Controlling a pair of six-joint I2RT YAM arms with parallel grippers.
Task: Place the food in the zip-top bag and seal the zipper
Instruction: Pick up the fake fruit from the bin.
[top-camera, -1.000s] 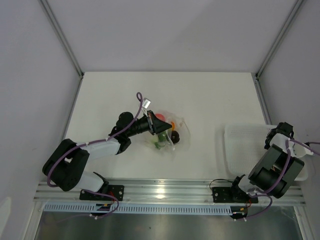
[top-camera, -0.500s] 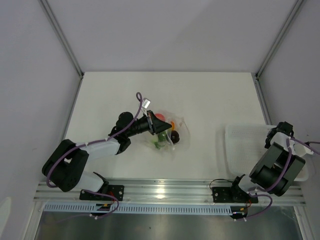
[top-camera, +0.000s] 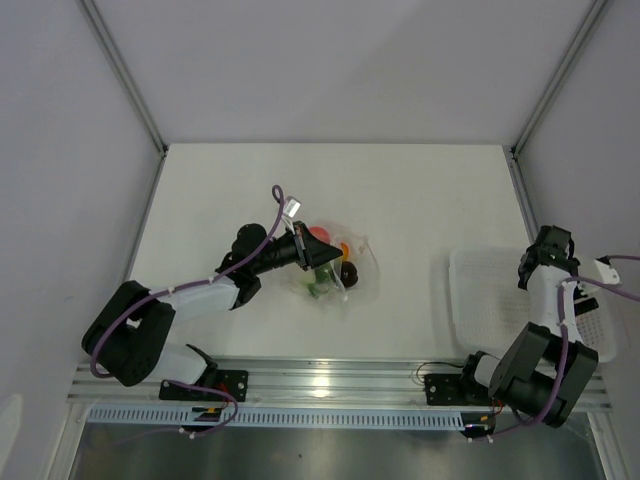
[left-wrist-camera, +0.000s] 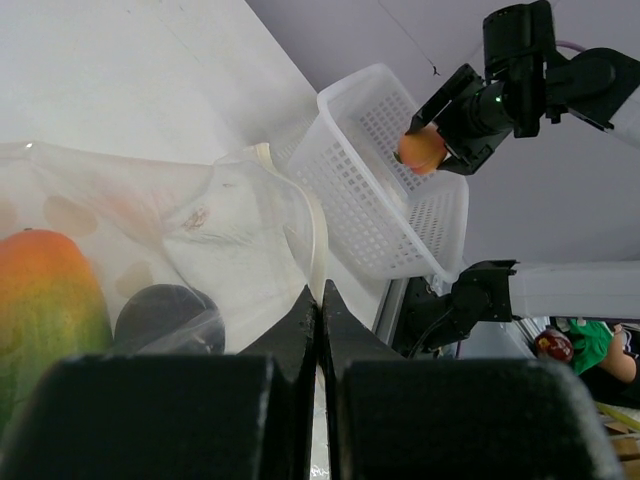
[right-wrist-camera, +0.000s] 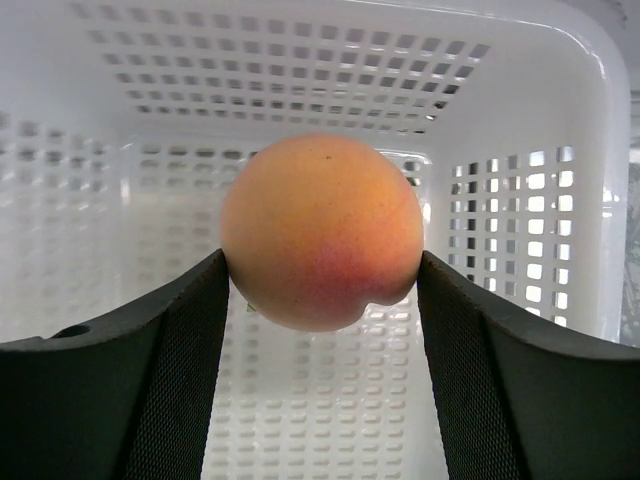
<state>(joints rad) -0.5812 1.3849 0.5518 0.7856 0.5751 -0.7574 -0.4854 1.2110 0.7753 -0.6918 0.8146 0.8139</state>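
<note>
The clear zip-top bag (top-camera: 362, 268) lies mid-table with food inside: a red round one (top-camera: 320, 235), a dark-purple one (top-camera: 349, 271) and green pieces (top-camera: 318, 288). My left gripper (top-camera: 322, 256) is shut on the bag's mouth edge (left-wrist-camera: 318, 262) and holds it up. The left wrist view shows an orange-green piece (left-wrist-camera: 45, 290) and the dark-purple one (left-wrist-camera: 160, 315) through the plastic. My right gripper (right-wrist-camera: 322, 264) is shut on the orange-peach round one (right-wrist-camera: 322, 230), held above the white slotted basket (right-wrist-camera: 300, 70). The peach also shows in the left wrist view (left-wrist-camera: 422, 150). The zipper's reddish mark is visible.
The white basket (top-camera: 480, 300) stands at the right edge of the table, under my right gripper (top-camera: 541, 252). Grey walls with metal posts close in the back and sides. An aluminium rail (top-camera: 330, 380) runs along the near edge.
My right arm has risen and swung a little left and back over the basket with the peach in its jaws. My left arm and the bag have not moved.
</note>
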